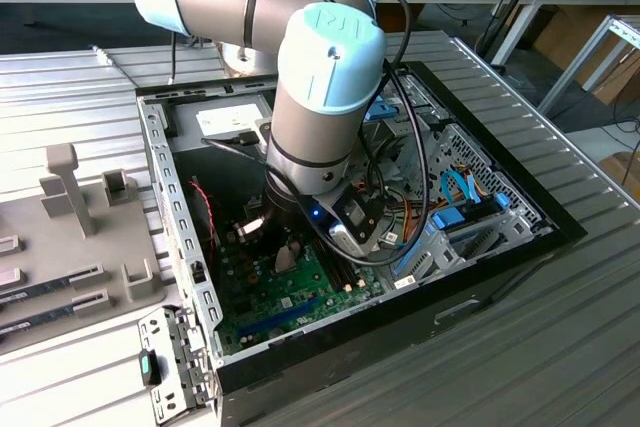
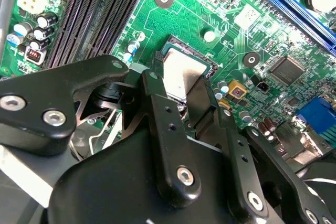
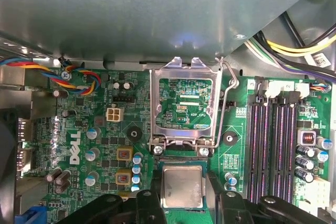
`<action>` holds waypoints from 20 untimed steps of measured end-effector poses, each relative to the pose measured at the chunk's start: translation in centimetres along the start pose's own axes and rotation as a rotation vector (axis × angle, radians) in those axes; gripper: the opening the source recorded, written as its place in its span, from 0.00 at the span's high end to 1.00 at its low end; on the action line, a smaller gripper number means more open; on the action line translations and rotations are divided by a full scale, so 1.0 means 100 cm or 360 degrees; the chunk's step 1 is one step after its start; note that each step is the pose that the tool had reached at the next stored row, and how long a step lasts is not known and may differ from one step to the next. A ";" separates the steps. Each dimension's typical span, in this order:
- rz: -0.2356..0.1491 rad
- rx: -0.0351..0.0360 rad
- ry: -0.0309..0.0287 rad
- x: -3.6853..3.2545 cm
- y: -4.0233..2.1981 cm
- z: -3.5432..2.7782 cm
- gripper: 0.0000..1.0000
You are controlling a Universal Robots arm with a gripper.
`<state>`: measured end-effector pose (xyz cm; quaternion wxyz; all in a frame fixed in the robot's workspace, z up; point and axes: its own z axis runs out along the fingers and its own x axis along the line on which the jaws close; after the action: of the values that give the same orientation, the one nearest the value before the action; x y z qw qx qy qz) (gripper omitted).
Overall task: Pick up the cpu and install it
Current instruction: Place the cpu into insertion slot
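Your arm's bulk partly hides the end effector (image 1: pixel 285 247) in the exterior view, deep inside the computer case (image 1: pixel 180 237). In both wrist views its fingers (image 3: pixel 148 203) grasp the cpu (image 3: pixel 182 187) by its edges, just beside the open socket frame (image 3: pixel 184 103), with memory slots (image 3: pixel 273 145) close alongside.

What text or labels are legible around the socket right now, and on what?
Motherboard: large white maker's logo, left unquoted.
Inside the open socket frame: tiny white lettering, too small to trust.
cpu lid: no markings legible.
White sticker in the case: blurred.
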<state>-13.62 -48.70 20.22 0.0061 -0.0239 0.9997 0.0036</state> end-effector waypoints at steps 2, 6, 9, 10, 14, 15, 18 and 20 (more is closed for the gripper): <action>0.0000 0.0000 0.00001 0.0000 0.0000 0.0000 0.57; 0.0000 -0.0001 -0.00003 0.0000 0.0001 -0.0006 0.57; 0.0001 -0.0001 -0.00003 0.0000 0.0001 -0.0023 0.57; 0.0001 -0.0002 -0.00005 0.0000 0.0001 -0.0023 0.57; 0.0022 -0.0002 -0.00001 0.0006 0.0001 -0.0024 0.57; 0.0041 -0.0002 -0.00004 0.0013 0.0001 -0.0022 0.57; 0.0052 -0.0002 -0.00005 0.0015 0.0001 -0.0019 0.57; 0.0053 -0.0003 -0.00007 0.0017 0.0001 -0.0016 0.57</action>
<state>-13.79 -48.70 20.38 0.0062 -0.0074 0.9999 0.0046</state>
